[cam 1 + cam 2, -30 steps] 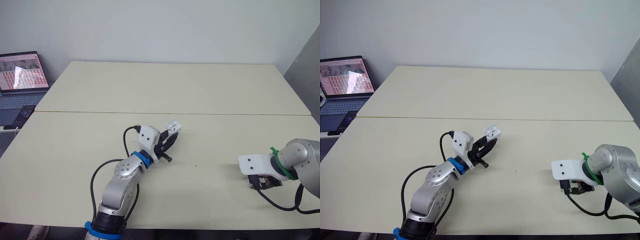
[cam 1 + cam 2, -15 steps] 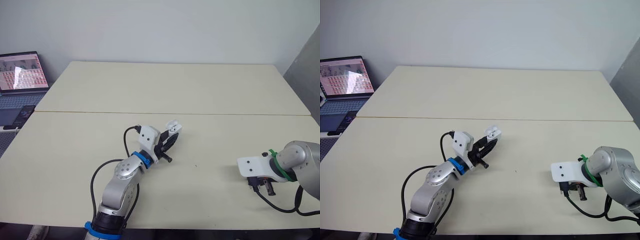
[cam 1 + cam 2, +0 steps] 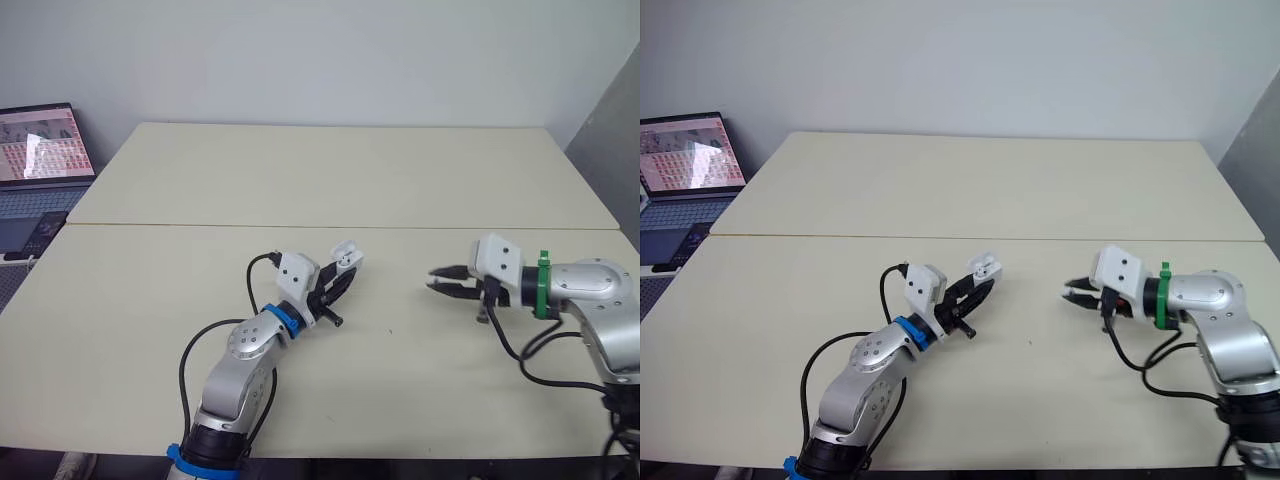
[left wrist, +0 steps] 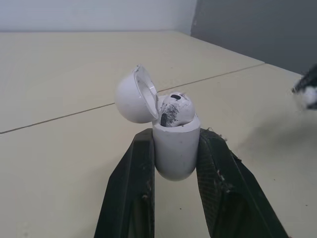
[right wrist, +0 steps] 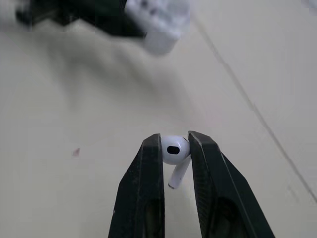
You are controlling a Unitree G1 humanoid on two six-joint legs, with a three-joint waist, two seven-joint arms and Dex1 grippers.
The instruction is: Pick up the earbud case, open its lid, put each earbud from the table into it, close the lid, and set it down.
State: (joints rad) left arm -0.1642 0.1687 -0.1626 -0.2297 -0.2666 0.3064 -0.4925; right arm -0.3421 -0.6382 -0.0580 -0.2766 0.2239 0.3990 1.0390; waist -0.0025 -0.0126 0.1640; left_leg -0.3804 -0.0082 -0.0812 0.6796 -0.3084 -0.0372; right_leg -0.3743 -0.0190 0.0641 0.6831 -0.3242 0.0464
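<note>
Left gripper [image 3: 337, 283] is clamping the open case [image 4: 176, 148] over the table [image 3: 400, 180], first earbud [image 4: 174, 106] seated. Right gripper [image 3: 447, 279] is pinching the second earbud [image 5: 175, 149] nearby. Risk: it twisting in that narrow pinch, missing the free socket.

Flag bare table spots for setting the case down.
Far table half beyond the seam is bare. So is the near half between the left gripper and the laptop side. Tight: between earbud case and right gripper with its earbud.
</note>
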